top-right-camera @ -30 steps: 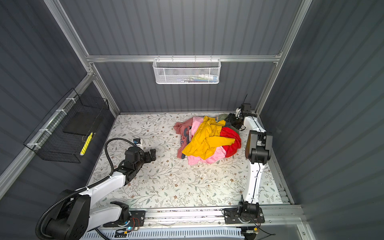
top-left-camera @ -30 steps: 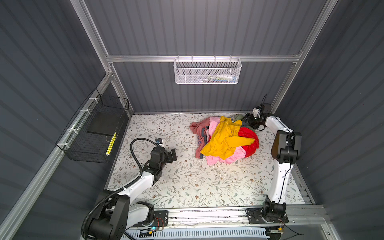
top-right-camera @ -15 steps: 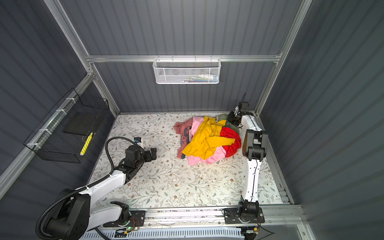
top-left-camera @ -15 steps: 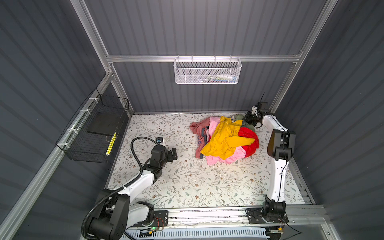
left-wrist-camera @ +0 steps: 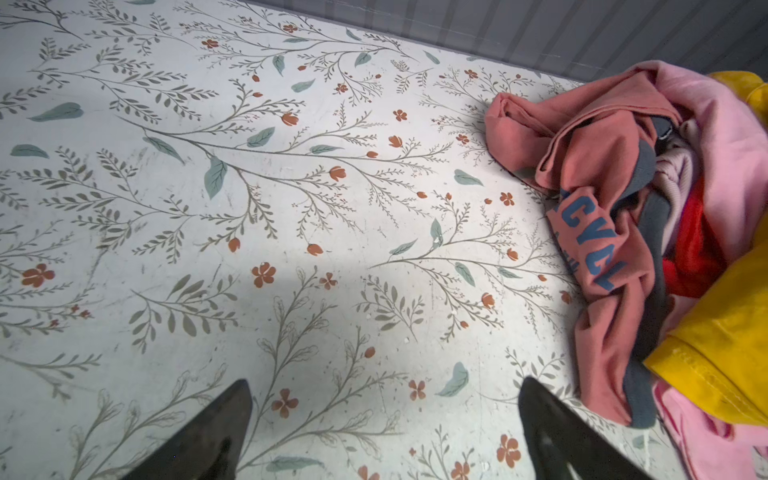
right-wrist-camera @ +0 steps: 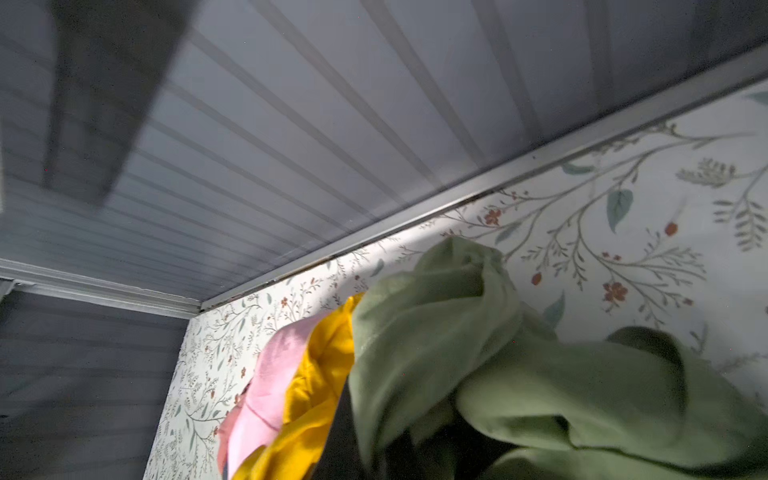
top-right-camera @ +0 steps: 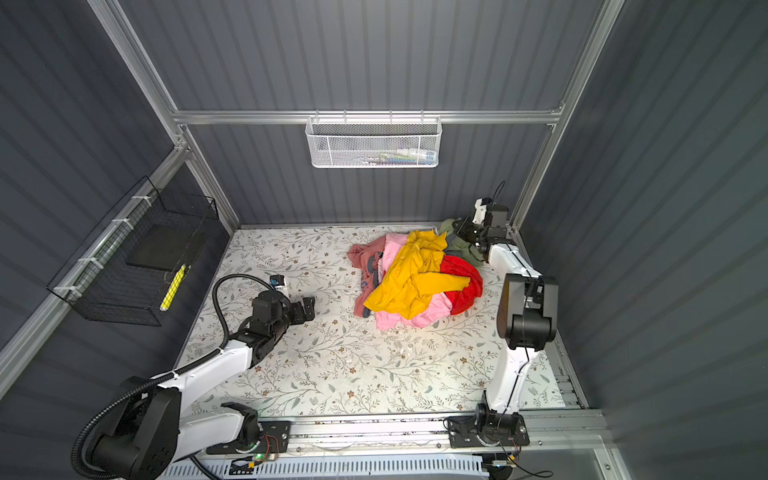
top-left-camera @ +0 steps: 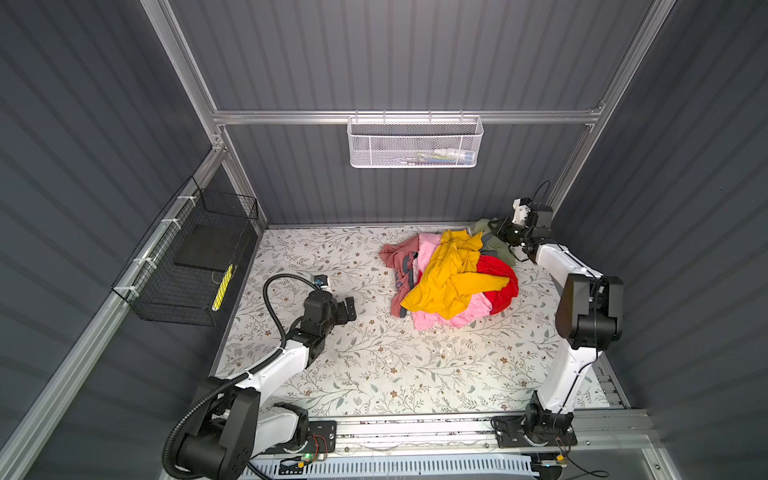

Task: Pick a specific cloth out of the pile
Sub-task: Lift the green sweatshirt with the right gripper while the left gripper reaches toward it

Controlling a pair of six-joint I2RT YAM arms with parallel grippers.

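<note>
Your right gripper [top-left-camera: 498, 230] is closed at the back right corner of the pile [top-left-camera: 449, 278], pinched on the cloth [top-left-camera: 482, 226], the olive-green one. In the right wrist view the cloth [right-wrist-camera: 457, 332] bunches up close against the lens, beside the pile's yellow garment [right-wrist-camera: 316, 374].

In both top views, the part of the cloth [top-right-camera: 449, 226] you can see lies as a narrow strip. Its long axis runs from near the back wall [top-left-camera: 415, 199] diagonally forward along the pile's right flank. The rest is tucked under the yellow garment, so you cannot tell its full shape.

Your left gripper [left-wrist-camera: 384, 390] hangs spread wide and empty over the bare floral table [left-wrist-camera: 291, 187], near the pile's [left-wrist-camera: 602, 208] left side but apart from it.
</note>
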